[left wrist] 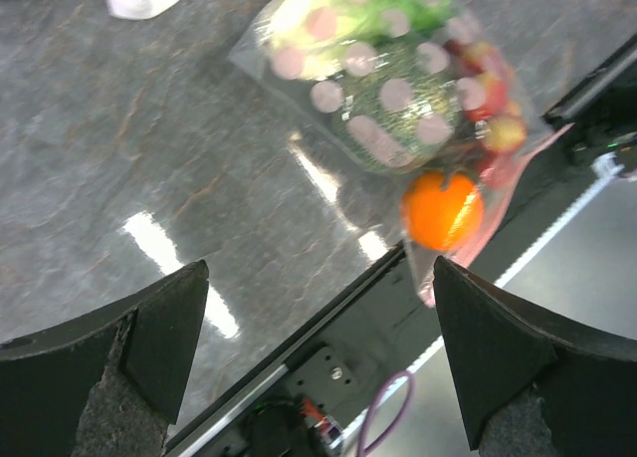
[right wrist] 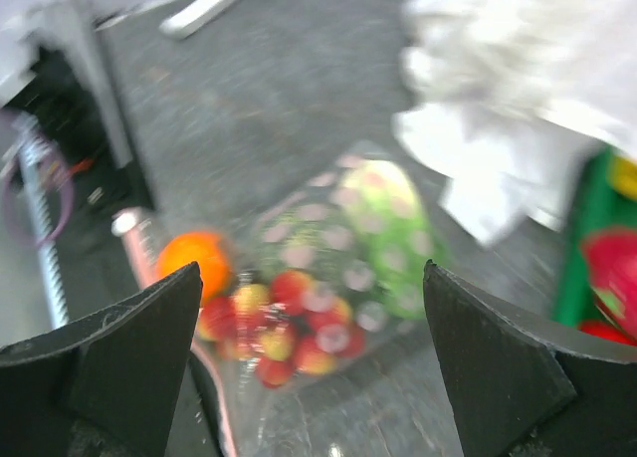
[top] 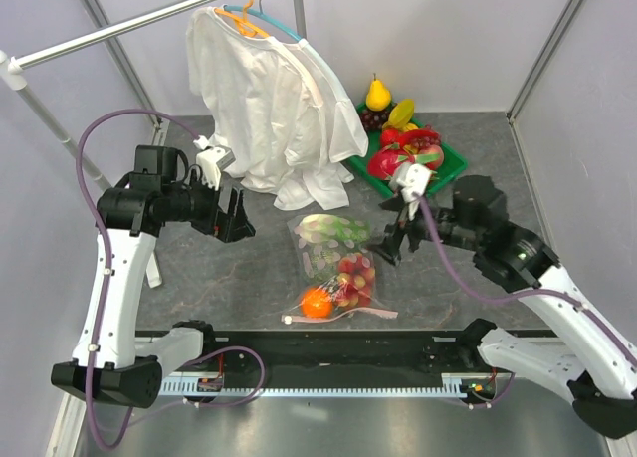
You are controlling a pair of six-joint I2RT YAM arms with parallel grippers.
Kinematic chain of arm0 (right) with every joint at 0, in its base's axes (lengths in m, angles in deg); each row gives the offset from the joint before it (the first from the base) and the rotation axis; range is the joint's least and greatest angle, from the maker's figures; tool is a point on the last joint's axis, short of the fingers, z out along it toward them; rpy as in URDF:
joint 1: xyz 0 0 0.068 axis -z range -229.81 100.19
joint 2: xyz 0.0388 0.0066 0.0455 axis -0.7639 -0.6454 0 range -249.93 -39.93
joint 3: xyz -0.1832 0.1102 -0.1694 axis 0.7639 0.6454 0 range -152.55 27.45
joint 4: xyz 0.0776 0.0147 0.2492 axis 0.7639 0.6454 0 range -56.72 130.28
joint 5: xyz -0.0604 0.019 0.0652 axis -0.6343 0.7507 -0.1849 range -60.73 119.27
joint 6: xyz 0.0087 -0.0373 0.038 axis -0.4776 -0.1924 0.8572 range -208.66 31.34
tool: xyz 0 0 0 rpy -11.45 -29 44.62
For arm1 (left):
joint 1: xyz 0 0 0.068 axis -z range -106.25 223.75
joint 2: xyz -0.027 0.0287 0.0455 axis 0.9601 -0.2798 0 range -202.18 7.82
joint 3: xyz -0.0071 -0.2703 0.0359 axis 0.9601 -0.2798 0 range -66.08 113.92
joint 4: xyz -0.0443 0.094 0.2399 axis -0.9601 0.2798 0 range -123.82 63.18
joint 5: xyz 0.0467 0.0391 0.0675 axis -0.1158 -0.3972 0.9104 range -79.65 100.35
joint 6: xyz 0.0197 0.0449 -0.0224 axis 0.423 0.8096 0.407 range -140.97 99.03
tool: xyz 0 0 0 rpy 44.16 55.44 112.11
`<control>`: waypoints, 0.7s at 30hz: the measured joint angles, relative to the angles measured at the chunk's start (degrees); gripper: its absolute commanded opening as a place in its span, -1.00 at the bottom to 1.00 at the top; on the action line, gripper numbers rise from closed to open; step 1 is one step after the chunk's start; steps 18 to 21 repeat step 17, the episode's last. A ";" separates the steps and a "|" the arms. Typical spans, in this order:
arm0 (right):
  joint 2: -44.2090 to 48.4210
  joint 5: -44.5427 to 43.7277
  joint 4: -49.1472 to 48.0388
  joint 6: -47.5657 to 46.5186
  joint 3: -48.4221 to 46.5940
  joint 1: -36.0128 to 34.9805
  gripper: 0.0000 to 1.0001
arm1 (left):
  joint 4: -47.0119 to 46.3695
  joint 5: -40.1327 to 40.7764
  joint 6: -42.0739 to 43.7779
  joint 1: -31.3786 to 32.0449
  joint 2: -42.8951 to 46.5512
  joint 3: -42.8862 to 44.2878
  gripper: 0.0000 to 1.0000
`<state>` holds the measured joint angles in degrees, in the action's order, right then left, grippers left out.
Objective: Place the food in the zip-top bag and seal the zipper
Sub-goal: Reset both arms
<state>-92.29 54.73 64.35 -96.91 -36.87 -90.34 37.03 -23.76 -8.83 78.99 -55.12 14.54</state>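
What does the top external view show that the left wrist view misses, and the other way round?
Only the top external view shows the green tray with fruit left on it and the right gripper, open beside the zip-top bag. Only the left wrist view shows the bag up close, its round dots clear on the plastic. Both show the bag lying on the table, lettuce at its far end, the orange at its near end by the pink zipper, and the left gripper open, holding nothing.
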 measured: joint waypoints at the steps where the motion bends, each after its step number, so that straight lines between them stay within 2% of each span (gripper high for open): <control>1: 1.01 -1.16 0.20 0.92 -0.13 1.88 0.96 | 0.22 1.03 0.72 0.04 -0.11 0.11 0.99; 6: 5.99 -9.03 1.57 7.91 1.14 13.62 0.96 | -0.26 6.16 2.91 0.09 -2.32 -0.68 1.00; 14: 14.69 -14.10 3.76 16.20 6.75 31.34 0.96 | -6.99 11.08 3.43 1.95 -2.40 -10.43 1.00; 17: 16.83 -14.38 3.91 17.73 7.72 34.86 0.96 | -8.90 11.58 3.39 2.29 -2.38 -12.28 0.99; 21: 16.83 -14.38 3.91 17.73 7.72 34.86 0.96 | -8.90 11.58 3.39 2.29 -2.38 -12.28 0.99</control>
